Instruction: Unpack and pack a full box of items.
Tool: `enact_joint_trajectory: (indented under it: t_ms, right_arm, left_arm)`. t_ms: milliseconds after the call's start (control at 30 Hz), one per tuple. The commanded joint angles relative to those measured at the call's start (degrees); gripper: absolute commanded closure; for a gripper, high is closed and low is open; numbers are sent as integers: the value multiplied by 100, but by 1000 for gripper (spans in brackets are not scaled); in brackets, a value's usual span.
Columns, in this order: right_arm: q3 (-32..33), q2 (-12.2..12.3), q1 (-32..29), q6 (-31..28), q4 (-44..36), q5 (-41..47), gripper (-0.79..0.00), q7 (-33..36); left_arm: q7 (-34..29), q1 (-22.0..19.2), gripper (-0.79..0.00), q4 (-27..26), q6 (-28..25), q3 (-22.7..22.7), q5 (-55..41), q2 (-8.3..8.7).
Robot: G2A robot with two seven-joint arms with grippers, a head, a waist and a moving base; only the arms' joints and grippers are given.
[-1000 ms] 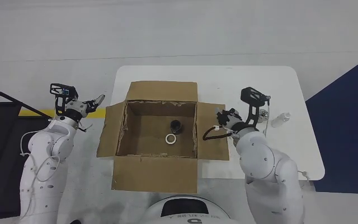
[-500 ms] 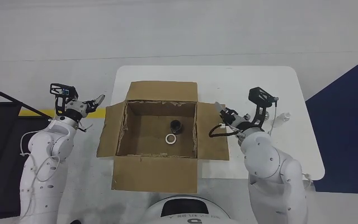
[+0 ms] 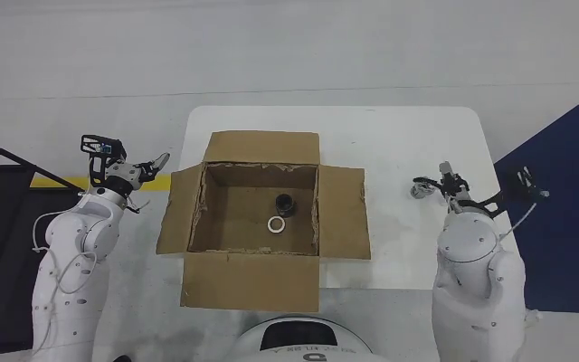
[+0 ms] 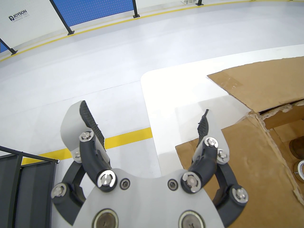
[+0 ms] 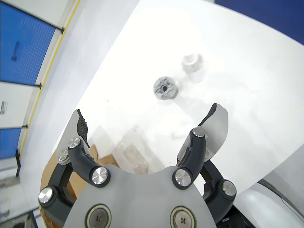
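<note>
Box [image 3: 262, 145] sits at the table's left side, flaps out. A roll [image 3: 276, 223] and a dark piece [image 3: 284, 201] lie inside, so I judge unpacking unfinished. Spool [image 5: 164, 88] and bottle [image 5: 193, 67] stand on the table to its right, presumably unloaded. Right gripper [image 5: 147, 110] is near them, jaws apart and empty. Left gripper [image 4: 144, 107], jaws also apart, is parked off the table's left edge.

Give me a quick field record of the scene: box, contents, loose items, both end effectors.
box: open, flaps folded out, on table
in box: dark cylinder; tape roll
loose on table: grey spool; white bottle, next to it
left end effector: open, empty, off the table's edge by a box flap
right end effector: open, empty, above the table, short of the spool
</note>
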Motion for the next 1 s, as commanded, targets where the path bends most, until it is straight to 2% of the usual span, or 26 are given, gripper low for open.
enact_joint_trajectory:
  t_ms: [0, 167, 300, 667, 967]
  right_arm:
    - [216, 5, 179, 154, 305, -19, -785, -55]
    - [414, 52, 726, -9, 1254, -130, -785, 93]
    - [350, 90, 1195, -33, 1992, -565, -785, 219]
    - [309, 140, 1875, 52, 3025, -1388, -785, 701]
    - [215, 136, 2245, 76, 3672, -1852, -785, 813]
  left_arm:
    - [0, 0, -785, 0, 0, 0, 0, 0]
    - [0, 0, -785, 0, 0, 0, 0, 0]
    - [0, 0, -785, 0, 0, 0, 0, 0]
    - [0, 0, -785, 0, 0, 0, 0, 0]
    - [0, 0, -785, 0, 0, 0, 0, 0]
